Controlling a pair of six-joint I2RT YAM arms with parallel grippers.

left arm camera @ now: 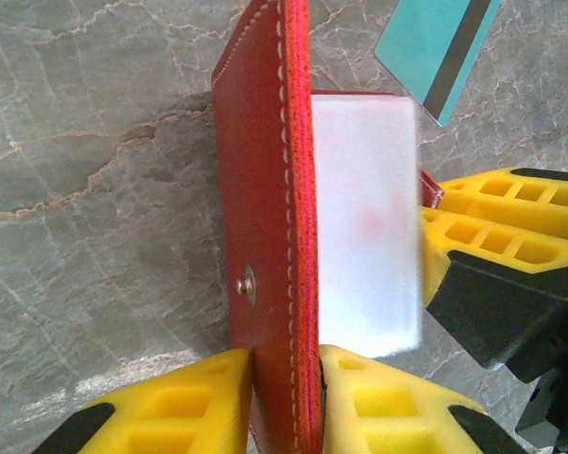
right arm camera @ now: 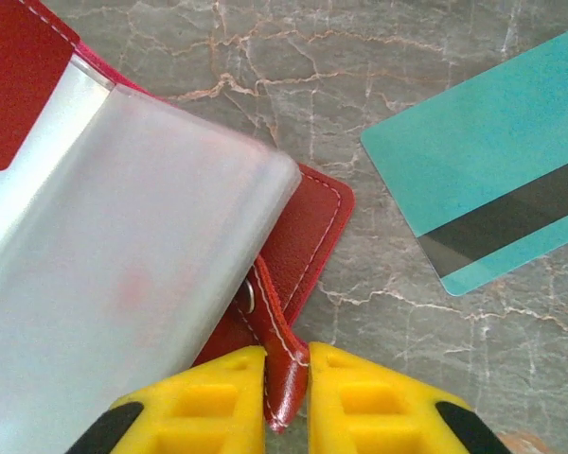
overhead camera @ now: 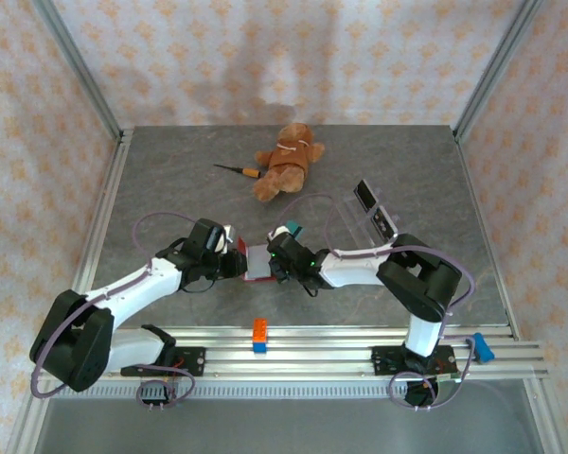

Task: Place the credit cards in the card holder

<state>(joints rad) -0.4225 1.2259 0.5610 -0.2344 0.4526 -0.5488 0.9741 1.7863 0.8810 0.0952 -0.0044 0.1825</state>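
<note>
While the left gripper (left arm camera: 286, 383) is loosening its hold on the edge of one red cover, the right gripper (right arm camera: 286, 378) is pinching the snap tab (right arm camera: 273, 331) of the opposite cover. Together they are holding the card holder (left arm camera: 260, 189) spread open near the table's middle, probably to keep its frosted plastic sleeve (right arm camera: 123, 255) exposed for loading. Just beyond it, to the far right, the teal credit card (right arm camera: 492, 189) is lying flat on the marble-patterned table (left arm camera: 95, 142), awaiting insertion.

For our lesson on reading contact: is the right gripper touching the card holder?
Touching. In the right wrist view the right gripper pinches the card holder, yellow fingers pressed against both sides.
</note>
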